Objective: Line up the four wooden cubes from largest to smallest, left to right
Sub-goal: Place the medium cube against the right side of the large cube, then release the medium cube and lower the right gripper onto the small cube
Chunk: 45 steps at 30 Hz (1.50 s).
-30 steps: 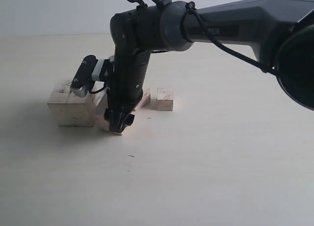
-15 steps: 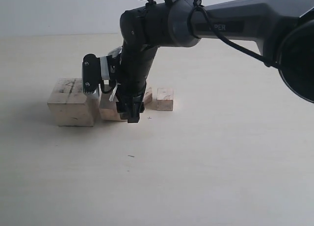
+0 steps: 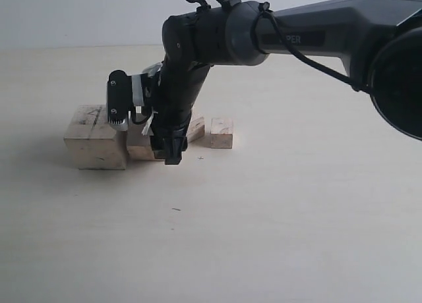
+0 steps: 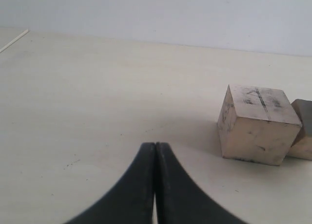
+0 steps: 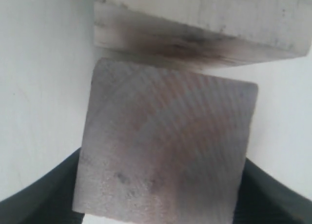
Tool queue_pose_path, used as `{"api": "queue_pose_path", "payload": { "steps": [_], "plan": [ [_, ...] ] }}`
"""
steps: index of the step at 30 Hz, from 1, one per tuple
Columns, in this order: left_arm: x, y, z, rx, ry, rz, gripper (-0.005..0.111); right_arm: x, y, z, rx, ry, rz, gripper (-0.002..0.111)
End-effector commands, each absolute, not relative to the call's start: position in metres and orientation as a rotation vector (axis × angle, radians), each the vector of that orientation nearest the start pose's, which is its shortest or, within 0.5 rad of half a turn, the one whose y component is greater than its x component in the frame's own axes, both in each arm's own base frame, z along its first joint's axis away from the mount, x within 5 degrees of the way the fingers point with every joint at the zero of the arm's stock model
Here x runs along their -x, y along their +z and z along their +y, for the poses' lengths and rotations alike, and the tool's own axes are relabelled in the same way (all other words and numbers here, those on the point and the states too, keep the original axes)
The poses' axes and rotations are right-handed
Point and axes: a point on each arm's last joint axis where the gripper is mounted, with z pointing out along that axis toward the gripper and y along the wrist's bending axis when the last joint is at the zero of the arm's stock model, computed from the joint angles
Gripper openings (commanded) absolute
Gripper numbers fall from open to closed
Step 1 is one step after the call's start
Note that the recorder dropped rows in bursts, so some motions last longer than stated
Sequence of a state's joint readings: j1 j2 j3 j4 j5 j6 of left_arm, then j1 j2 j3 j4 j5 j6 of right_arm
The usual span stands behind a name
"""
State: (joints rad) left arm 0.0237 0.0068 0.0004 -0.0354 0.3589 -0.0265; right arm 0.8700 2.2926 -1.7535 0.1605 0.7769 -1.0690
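Four wooden cubes in a row on the counter, nearer its far edge than its near edge in the exterior view. The largest cube (image 3: 95,137), scribbled on top, ends the row toward the counter's left edge. The second-largest cube (image 3: 140,147) sits just beside it, slightly askew to its face in the right wrist view. The third cube (image 3: 196,128) is partly hidden behind the arm. The smallest cube (image 3: 221,132) lies just beside it, toward the right edge.

The right tool (image 3: 171,157) stands wide, its jaws pressed on opposite sides of the second-largest cube, which rests on the counter. The left tool (image 4: 155,146) is closed on nothing, apart from the row.

Step in hand, as judged: setting down the second-largest cube. The next move calls for releasing it and lifting straight up, so the cube is not dragged out of line.
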Motion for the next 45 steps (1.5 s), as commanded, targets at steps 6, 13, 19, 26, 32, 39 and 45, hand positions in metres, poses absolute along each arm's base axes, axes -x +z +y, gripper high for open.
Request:
{"api": "queue_pose_path", "payload": {
  "steps": [6, 13, 19, 26, 32, 39, 45],
  "plan": [
    [-0.053, 0.182, 0.000, 0.071, -0.046, 1.834, 0.000, -0.304, 0.115, 0.377, 2.210, 0.191, 1.714, 0.000],
    [-0.053, 0.182, 0.000, 0.071, -0.046, 1.834, 0.000, -0.303, 0.115, 0.378, 2.196, 0.212, 1.730, 0.018],
    [-0.053, 0.182, 0.000, 0.071, -0.046, 1.834, 0.000, -0.303, 0.115, 0.378, 2.182, 0.216, 1.749, 0.054],
    [-0.053, 0.182, 0.000, 0.071, -0.046, 1.834, 0.000, -0.308, 0.118, 0.379, 2.083, 0.185, 1.792, 0.080],
    [-0.053, 0.182, 0.000, 0.071, -0.046, 1.834, 0.000, -0.310, 0.132, 0.377, 2.057, 0.159, 1.786, 0.082],
    [-0.053, 0.182, 0.000, 0.071, -0.046, 1.834, 0.000, -0.308, 0.160, 0.374, 2.000, 0.156, 1.803, 0.082],
    [-0.053, 0.182, 0.000, 0.071, -0.046, 1.834, 0.000, -0.301, 0.183, 0.366, 1.967, 0.179, 1.905, 0.082]
  ]
}}
